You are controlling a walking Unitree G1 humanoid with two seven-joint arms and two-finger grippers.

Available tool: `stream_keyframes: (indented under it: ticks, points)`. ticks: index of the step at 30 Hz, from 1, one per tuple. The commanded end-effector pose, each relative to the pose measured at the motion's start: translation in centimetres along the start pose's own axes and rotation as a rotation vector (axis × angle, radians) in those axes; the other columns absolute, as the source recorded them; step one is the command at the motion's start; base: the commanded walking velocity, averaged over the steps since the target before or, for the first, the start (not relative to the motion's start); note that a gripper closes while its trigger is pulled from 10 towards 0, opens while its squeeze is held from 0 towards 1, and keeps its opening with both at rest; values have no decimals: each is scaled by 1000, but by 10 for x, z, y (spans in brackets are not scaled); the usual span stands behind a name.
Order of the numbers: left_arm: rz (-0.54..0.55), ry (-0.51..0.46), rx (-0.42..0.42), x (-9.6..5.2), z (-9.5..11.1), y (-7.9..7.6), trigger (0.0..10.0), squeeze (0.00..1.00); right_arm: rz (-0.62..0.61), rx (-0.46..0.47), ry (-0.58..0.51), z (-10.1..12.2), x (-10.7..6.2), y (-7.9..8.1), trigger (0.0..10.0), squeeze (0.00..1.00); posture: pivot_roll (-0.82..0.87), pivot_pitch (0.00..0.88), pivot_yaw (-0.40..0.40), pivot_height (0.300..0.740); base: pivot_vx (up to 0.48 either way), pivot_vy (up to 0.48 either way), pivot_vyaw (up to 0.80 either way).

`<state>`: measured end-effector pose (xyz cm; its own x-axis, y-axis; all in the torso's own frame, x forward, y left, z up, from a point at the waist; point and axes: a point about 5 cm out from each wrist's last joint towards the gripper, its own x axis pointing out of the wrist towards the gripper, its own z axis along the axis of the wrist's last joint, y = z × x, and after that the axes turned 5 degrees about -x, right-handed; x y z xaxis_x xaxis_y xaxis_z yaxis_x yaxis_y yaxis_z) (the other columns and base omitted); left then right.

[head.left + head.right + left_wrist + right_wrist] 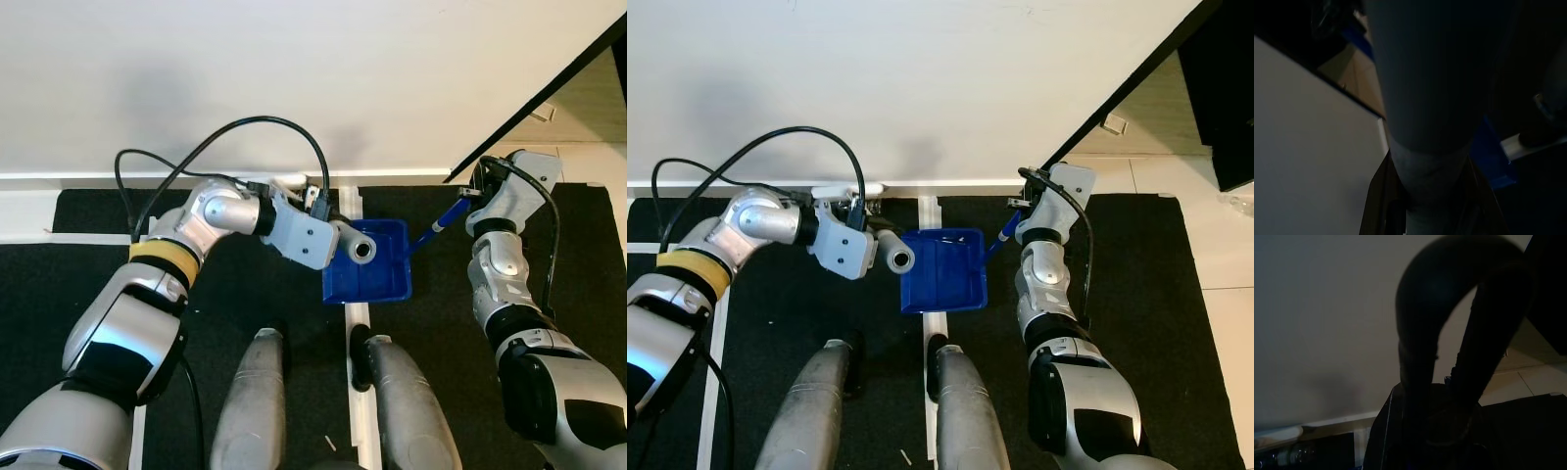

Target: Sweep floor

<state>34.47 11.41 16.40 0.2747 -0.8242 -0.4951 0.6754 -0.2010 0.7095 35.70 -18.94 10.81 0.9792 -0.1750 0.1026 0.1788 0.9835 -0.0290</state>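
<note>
A blue dustpan [377, 266] lies flat on the black floor mat, straddling a white strip, close to the wall. Its thin blue handle [439, 225] runs up and right into my right gripper [472, 199], which is shut on it. My left gripper [328, 240] reaches across from the left and is shut on a grey broom handle [359, 248], whose round end points up at the camera just over the pan's left rim. The left wrist view has that grey tube [1420, 98] up close, with the dustpan [1491, 156] behind it. The broom's head is hidden.
A white wall [294, 78] and baseboard [88, 178] close off the front. Black mats [88, 284] with white strips cover the floor. My two legs [255, 392] stand just behind the pan. Pale tiles [1205, 215] and a dark panel edge [1215, 88] lie to the right.
</note>
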Motion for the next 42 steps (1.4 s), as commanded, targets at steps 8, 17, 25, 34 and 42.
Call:
stream_keyframes:
  ticks: [8, 17, 25, 34, 42]
  points:
    - [-95, 218, -44, 11, -31, -46, 10000, 0, 26, -21, 192, -41, -24, 0, 10000, 0, 141, 391, -70, 740, 0, 0, 0]
    - [-18, 261, -154, 39, -36, -84, 10000, 0, 31, -27, 196, -44, -27, 0, 10000, 0, 121, 391, -72, 740, 0, 0, 0]
    - [90, 77, -226, 58, -12, -71, 10000, 0, 25, -25, 195, -42, -25, -2, 10000, 0, 128, 389, -71, 740, 0, 0, 0]
    - [-346, -42, -303, 47, -4, -93, 10000, 0, 30, -15, 199, -43, -26, 3, 10000, 0, 142, 386, -70, 740, 0, 0, 0]
    - [-585, 300, -433, -3, -37, -73, 10000, 0, 35, -7, 205, -44, -26, 5, 10000, 0, 154, 380, -69, 740, 0, 0, 0]
